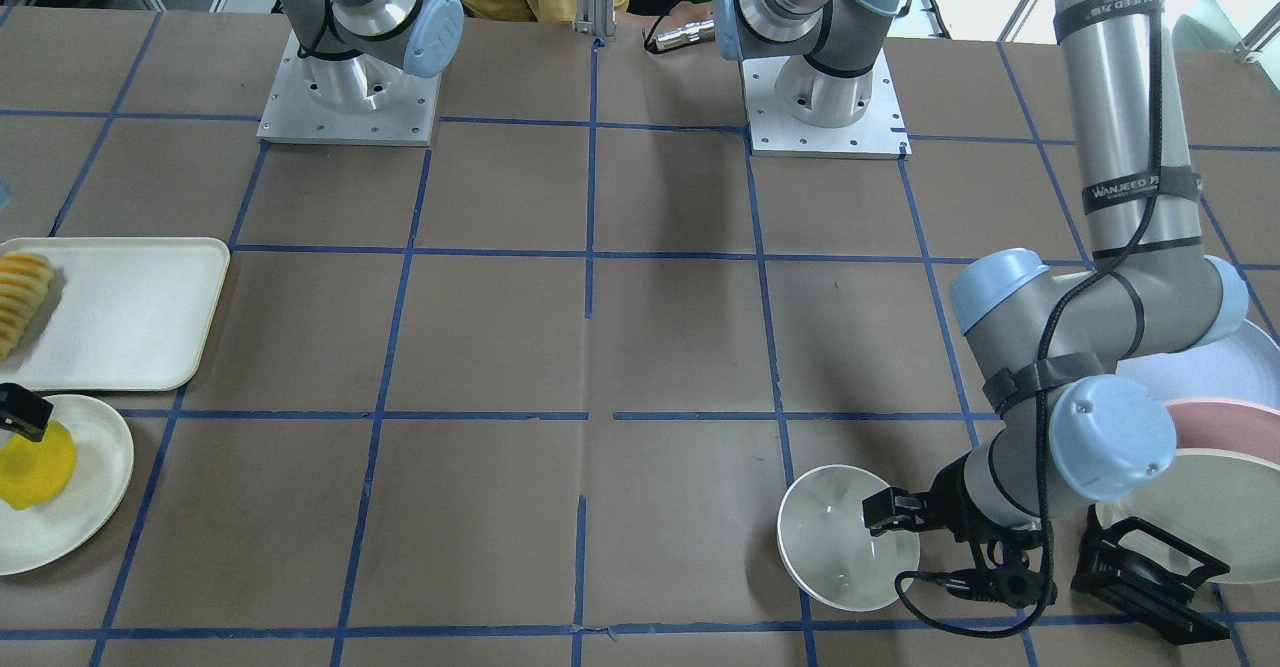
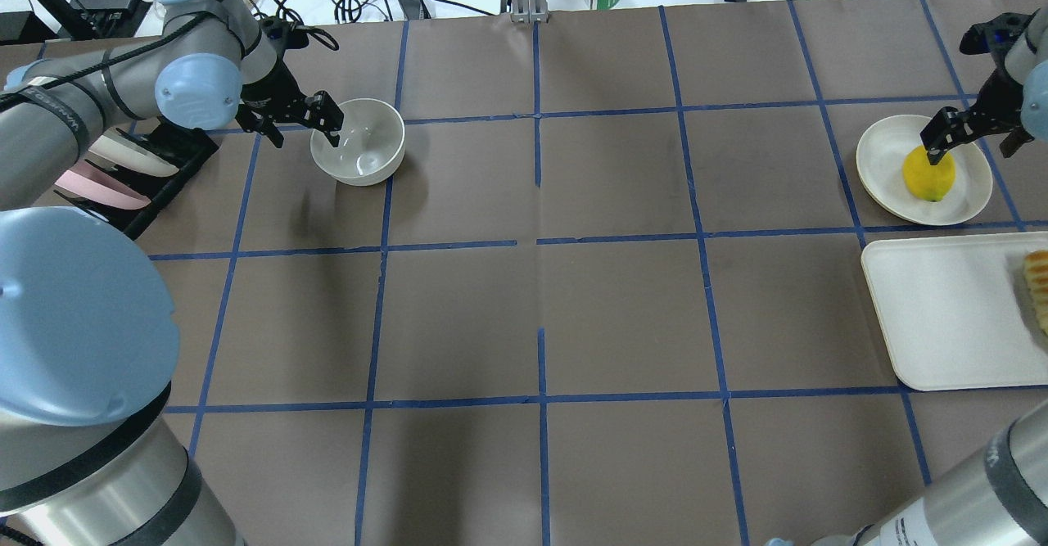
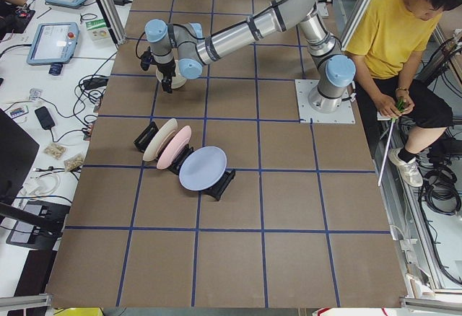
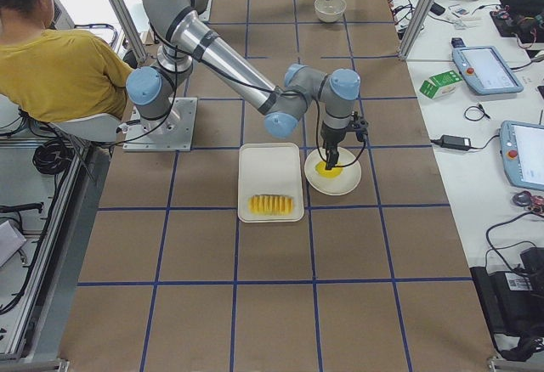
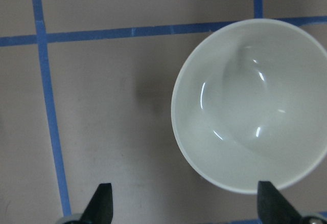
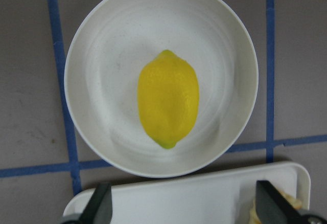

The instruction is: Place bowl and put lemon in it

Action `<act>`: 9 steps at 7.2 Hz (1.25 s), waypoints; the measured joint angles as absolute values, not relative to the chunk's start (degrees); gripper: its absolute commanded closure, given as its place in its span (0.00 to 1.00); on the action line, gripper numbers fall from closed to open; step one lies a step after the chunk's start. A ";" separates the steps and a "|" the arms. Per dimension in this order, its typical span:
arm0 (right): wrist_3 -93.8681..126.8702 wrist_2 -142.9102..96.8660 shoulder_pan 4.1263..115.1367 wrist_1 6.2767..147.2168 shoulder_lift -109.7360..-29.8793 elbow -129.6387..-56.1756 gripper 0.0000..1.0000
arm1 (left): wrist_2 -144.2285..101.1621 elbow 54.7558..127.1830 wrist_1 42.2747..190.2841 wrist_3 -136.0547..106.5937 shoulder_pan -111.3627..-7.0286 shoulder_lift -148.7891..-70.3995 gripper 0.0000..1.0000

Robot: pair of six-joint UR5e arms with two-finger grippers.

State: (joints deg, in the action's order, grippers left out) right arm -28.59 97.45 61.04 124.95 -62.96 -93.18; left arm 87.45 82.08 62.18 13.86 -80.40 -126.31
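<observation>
Evidently a job split by reach. Finds the bowl point(image 2: 358, 141) upright on the bench point(image 2: 622, 317) at about 10 o'clock in the overhead view, just beside the racked plates point(image 2: 115, 157) and so within range of the left arm. Shows the left tool point(image 2: 301, 124) low at the bowl's 9 o'clock side, fingers spread wide and clamped on nothing. Seems to put one finger over the rim and the other outside it, probably for a pinch on the wall, the only workable hold on something too wide to span. Cannot tell contact with the rim from any view. Reads as a bowl not yet carried to its spot.

Finds the lemon point(image 2: 928, 173) between 2 and 3 o'clock, lying on its side in the middle of a flat plate point(image 2: 880, 149), with a tray point(image 2: 941, 309) at the plate's 6 o'clock and a ridged bread roll at the tray's 3 o'clock edge. Shows the right tool point(image 2: 970, 145) straight above the lemon, fingers apart and gripping nothing, one to each side of the short axis in the wrist view. Makes sense as a line-up: less roll and a firmer seat across the narrow waist than along the pointed ends. Leaves lemon and bowl well apart, at opposite ends of the bench, hence a long carry ahead.
</observation>
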 measured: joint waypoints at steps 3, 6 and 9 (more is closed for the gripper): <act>-28.07 97.14 61.01 127.28 -58.73 -93.23 0.16 | 85.07 82.38 61.82 14.74 -80.67 -127.04 1.00; -27.21 96.83 61.03 126.94 -57.69 -93.18 1.00 | 84.80 82.13 62.00 14.83 -80.58 -127.02 1.00; -27.13 96.00 61.17 125.22 -59.45 -93.03 1.00 | 83.64 81.87 67.85 13.49 -81.87 -123.19 1.00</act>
